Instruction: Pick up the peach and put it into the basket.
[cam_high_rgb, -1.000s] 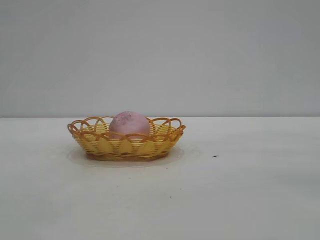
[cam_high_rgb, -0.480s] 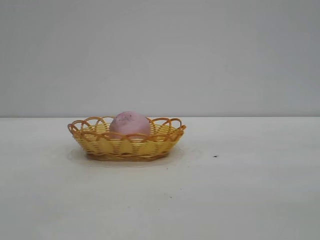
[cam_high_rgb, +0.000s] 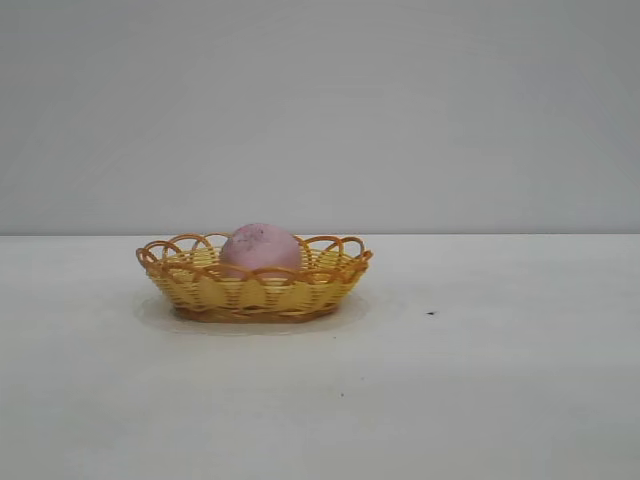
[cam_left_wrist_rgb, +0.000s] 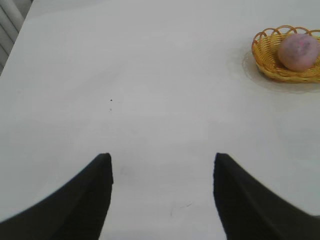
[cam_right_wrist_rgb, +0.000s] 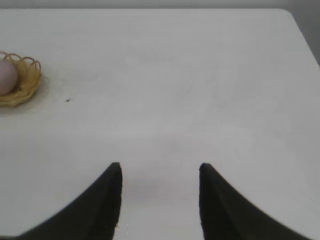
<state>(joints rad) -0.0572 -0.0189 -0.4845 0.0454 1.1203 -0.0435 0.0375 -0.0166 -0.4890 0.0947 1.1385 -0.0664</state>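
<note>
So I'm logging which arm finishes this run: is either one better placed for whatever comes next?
Neither, by much. The peach already sits in the basket. The left gripper and right gripper both hang open over bare table, away from it. The left views the basket slightly nearer.

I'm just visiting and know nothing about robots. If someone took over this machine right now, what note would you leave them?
Left pincer: open, holding nothing, over bare table, well away from the basket.
Right pincer: open, holding nothing, also over bare table, away from the basket.
Peach: sitting inside the basket, its top showing above the looped rim.
Done: the peach is in the basket and both arms are clear of it.
Left: nothing seems to remain; the job looks finished.
</note>
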